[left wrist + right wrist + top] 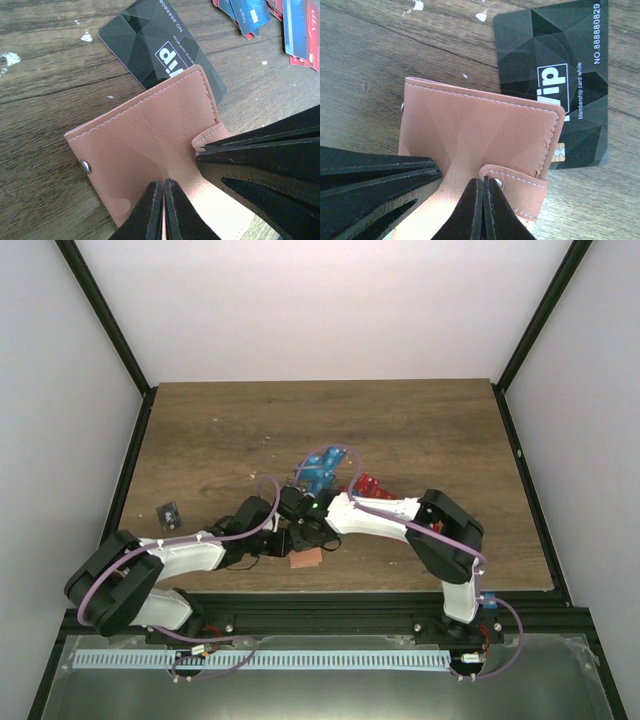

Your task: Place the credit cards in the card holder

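the card holder [303,560] lies at the table's [430,430] 6 o'clock edge; the top view hides the grasp; the wrist views show the left gripper [163,184] pinched on its leather and the right gripper [483,181] clamped on its strap; a black card [560,75] lies partly under it; blue and red cards [335,475] lie at its 12 o'clock.

Left end effector [163,184] pinched shut; right end effector [482,180] likewise; the two close together.
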You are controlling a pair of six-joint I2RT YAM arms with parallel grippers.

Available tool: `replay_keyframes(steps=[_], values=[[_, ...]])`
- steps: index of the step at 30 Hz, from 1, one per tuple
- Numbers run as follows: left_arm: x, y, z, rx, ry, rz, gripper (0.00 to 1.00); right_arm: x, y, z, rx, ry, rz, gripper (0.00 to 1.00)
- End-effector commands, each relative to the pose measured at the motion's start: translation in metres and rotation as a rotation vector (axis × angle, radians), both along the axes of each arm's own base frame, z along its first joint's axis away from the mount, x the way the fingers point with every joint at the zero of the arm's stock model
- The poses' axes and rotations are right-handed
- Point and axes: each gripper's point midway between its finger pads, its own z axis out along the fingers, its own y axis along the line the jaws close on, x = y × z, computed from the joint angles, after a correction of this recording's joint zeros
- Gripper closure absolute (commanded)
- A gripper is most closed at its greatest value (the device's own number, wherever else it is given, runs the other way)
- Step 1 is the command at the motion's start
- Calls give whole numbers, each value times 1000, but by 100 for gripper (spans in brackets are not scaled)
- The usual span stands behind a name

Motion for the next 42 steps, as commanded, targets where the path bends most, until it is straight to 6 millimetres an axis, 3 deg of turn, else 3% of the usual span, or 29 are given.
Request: replay_keyframes(steps=[1,14,19,23,26,29,32,39,42], values=[[1,1,-10,26,-24,-13,94,-128,10,-96,-68,336,216,99],[-3,4,-9,21,-32,-20,94,-157,-26,-130,-162,439,181,99],[0,0,2,-1,-57,-29,94,-138,4,-111,-96,366,212,99],[2,-1,8,-7,-70,-28,93,-123,28,-91,-15,322,215,86],[3,-1,10,-8,-73,-26,93,-117,31,-87,2,309,209,81],[3,-1,11,-10,-75,-26,93,-112,30,-83,9,289,196,69],[3,-1,14,-18,-77,-23,93,-102,36,-65,58,244,189,63],[12,5,40,-3,-133,21,89,-77,75,20,306,117,246,45],[16,10,54,7,-164,49,89,-73,88,57,413,77,281,32]])
